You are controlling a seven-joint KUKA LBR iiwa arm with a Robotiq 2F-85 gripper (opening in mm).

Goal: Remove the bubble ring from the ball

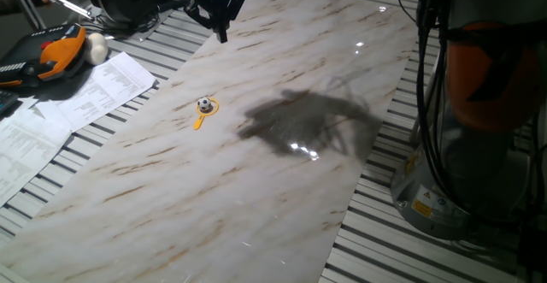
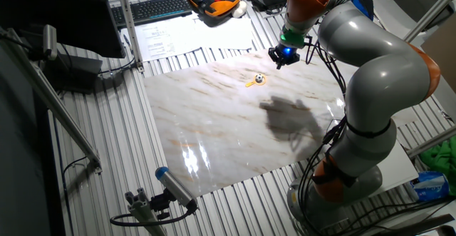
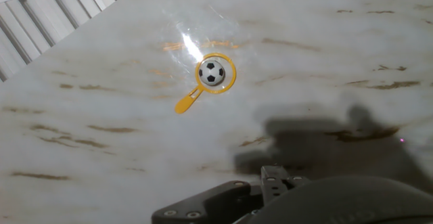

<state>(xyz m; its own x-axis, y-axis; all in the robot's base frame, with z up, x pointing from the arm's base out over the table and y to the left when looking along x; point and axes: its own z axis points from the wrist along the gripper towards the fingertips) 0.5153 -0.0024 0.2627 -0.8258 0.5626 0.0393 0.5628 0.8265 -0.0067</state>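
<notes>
The ball (image 1: 204,105), tiny and white with dark patches, sits on the marble board (image 1: 256,197) inside the loop of the orange-yellow bubble ring (image 1: 199,123). The ring lies flat around it, handle pointing toward the near-left. Both show in the other fixed view, ball (image 2: 259,78) and ring (image 2: 251,83), and in the hand view, ball (image 3: 213,72) and ring (image 3: 188,103). My gripper (image 1: 223,35) hangs well above the board, behind the ball, touching nothing. It is also in the other fixed view (image 2: 278,56). Its fingertips are dark and too small to judge.
An orange-and-black tool (image 1: 60,52) and a larger plain whitish ball (image 1: 96,50) lie at the far left, next to printed papers (image 1: 77,99). A keyboard (image 2: 153,8) lies beside the tool. The arm's base (image 1: 479,146) stands at the right. Slatted metal surrounds the board.
</notes>
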